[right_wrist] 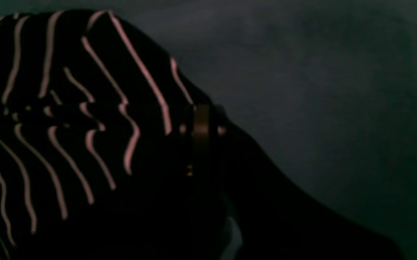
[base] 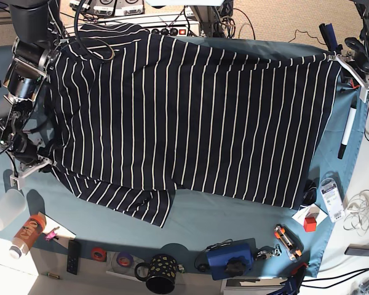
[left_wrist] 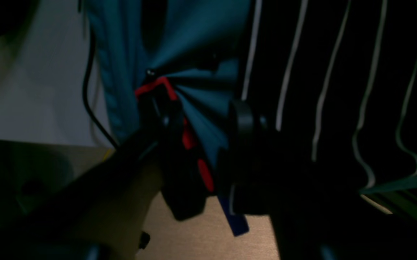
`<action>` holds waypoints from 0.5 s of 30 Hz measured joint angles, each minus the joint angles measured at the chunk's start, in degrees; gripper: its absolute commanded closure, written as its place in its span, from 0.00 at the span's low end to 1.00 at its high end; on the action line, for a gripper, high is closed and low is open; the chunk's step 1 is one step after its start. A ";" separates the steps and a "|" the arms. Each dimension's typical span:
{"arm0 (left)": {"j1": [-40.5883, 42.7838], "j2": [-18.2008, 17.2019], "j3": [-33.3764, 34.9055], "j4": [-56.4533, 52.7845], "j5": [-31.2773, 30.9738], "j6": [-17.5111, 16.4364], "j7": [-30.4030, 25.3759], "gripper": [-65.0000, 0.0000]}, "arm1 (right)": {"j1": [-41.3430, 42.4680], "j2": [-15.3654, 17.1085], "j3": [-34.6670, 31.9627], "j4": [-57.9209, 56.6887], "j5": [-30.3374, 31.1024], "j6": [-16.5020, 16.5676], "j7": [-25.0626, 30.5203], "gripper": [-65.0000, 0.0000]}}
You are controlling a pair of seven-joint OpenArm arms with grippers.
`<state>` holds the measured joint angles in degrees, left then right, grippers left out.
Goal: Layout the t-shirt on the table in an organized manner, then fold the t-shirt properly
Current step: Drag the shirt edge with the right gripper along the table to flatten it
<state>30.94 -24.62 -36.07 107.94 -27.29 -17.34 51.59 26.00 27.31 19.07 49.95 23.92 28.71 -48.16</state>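
Creased teal table (base: 234, 215) cloth; soft striped t-shirt (base: 190, 117) spread wide.

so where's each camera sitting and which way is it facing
base: overhead, looking down on the table and the spread t-shirt; both arms show, left claw at the shirt's right corner, right claw at its left edge.
left wrist: on the left arm by the table's edge, facing bunched teal cloth and stripes.
right wrist: on the right arm, low over the shirt.
shared: every view shows the striped t-shirt.
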 measured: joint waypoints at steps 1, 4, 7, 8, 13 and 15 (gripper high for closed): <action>0.00 0.00 0.00 0.00 0.00 0.00 -0.02 0.66 | 0.00 0.02 0.00 0.61 -0.04 0.00 -0.02 1.00; 0.00 0.00 0.00 0.00 0.00 0.00 -0.02 0.66 | 0.15 0.15 0.00 2.27 -0.15 4.57 -2.01 1.00; 0.00 0.00 0.00 0.00 -0.02 0.00 -0.02 0.66 | 0.37 0.02 0.00 2.62 0.70 11.21 -9.11 0.67; -0.02 0.00 0.00 0.00 0.00 -0.02 -0.02 0.66 | 0.35 -0.07 0.00 2.60 1.05 11.30 -11.17 0.61; 0.00 0.00 0.00 0.00 0.00 0.00 -0.02 0.66 | 0.52 3.04 -0.09 2.69 10.54 11.23 -14.58 0.60; 0.00 0.00 0.00 0.00 0.00 -0.02 -0.02 0.66 | 0.79 5.66 0.07 4.72 13.00 11.19 -12.59 0.60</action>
<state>30.94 -24.62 -36.07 107.94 -27.29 -17.37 51.57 26.79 32.97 19.14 54.68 36.93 39.90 -60.75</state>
